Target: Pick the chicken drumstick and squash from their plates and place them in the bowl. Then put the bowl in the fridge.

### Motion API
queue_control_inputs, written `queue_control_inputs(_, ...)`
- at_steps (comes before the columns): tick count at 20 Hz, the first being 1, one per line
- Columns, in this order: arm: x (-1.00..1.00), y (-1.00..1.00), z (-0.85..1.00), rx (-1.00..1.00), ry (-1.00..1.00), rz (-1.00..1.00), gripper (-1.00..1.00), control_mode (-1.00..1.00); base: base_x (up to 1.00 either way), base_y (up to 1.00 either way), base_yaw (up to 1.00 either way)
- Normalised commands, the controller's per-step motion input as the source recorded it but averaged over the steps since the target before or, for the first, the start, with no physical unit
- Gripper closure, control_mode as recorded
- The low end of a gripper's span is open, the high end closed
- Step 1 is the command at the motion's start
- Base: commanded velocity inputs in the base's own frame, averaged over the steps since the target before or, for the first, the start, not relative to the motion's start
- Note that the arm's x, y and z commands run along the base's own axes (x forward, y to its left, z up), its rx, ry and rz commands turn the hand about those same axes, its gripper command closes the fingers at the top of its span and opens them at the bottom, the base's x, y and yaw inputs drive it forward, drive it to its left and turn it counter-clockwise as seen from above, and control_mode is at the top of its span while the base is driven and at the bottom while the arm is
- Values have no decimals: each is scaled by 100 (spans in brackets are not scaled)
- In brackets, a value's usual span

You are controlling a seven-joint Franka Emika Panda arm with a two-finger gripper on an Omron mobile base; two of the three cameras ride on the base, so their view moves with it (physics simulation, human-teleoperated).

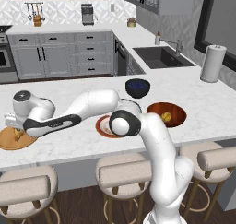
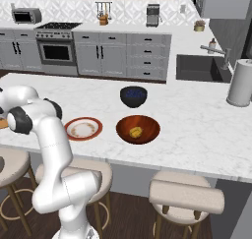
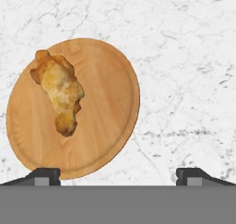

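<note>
At the far left of the marble island counter (image 1: 69,144), the round tan wooden plate (image 3: 101,108) carries the golden-tan, lumpy chicken drumstick (image 3: 59,95), which lies off-centre toward one side of the plate with its long axis running across the wood. The robot's two-finger gripper (image 3: 118,174) hangs above this plate with its jaws spread as wide as they go and nothing between them; the plate's rim sits by one dark fingertip while the other is over bare marble, so the claw looks not yet centred on the meat, probably because the arm is lining up for a grab from above. Further right, the white plate with the red-brown rim (image 2: 83,129) sits bare, since the small yellow-orange squash chunk (image 2: 136,132) already rests inside the wide reddish-brown glossy bowl (image 2: 147,122) just beside it. Behind the two stands a smaller dark blue bowl (image 2: 133,96), apart from the work. The drumstick appears to be the remaining item for the bowl.
</note>
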Motion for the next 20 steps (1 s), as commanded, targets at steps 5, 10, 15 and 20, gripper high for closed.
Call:
queue_control_inputs(5, 42, 33, -6, 0, 11, 0, -100, -100, 0, 0, 0)
queue_control_inputs(10, 34, 45, -1, 0, 15, 0, -100, -100, 0, 0, 0)
queue_control_inputs(15, 32, 29, -11, -2, 13, 0, -100, -100, 0, 0, 0)
queue_control_inputs(20, 15, 30, -9, -7, 5, 0, -100, -100, 0, 0, 0)
